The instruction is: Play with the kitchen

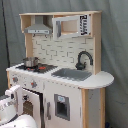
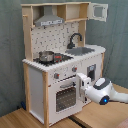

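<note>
The kitchen [image 1: 75, 97] is a tall white and light-wood toy with a grey sink [image 1: 72, 74], a black faucet [image 1: 83, 59], a hood [image 1: 37, 30] and a small pot [image 1: 30, 62] on the stovetop. In the second exterior view the kitchen [image 2: 35, 82] shows its windowed oven door [image 2: 63, 97] below two knobs [image 2: 56, 76]. My gripper [image 2: 80, 82] reaches in from the second exterior view's right. It is level with the top of the oven door, close to its handle. In the first exterior view the gripper [image 1: 14, 95] sits at the lower left, in front of the oven.
An upper cupboard door [image 2: 98, 11] stands open at the kitchen's top right. The kitchen stands on a wooden surface [image 2: 30, 119]. A grey curtain [image 1: 115, 50] hangs behind. My white arm [image 2: 107, 92] crosses the front right of the kitchen.
</note>
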`<action>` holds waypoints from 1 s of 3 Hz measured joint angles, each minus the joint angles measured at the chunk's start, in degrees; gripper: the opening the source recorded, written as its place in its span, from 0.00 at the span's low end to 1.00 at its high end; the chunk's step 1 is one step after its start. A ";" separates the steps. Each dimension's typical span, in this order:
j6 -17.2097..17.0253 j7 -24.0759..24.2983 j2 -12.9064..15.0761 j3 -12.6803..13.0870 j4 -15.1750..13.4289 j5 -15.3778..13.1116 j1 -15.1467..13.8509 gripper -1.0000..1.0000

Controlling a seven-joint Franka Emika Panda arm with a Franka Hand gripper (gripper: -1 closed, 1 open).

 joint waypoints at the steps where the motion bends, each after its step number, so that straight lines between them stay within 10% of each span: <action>1: -5.34 1.51 0.40 1.03 0.33 0.08 2.77 0.00; 3: -16.05 2.69 2.22 2.96 3.11 0.97 5.30 0.00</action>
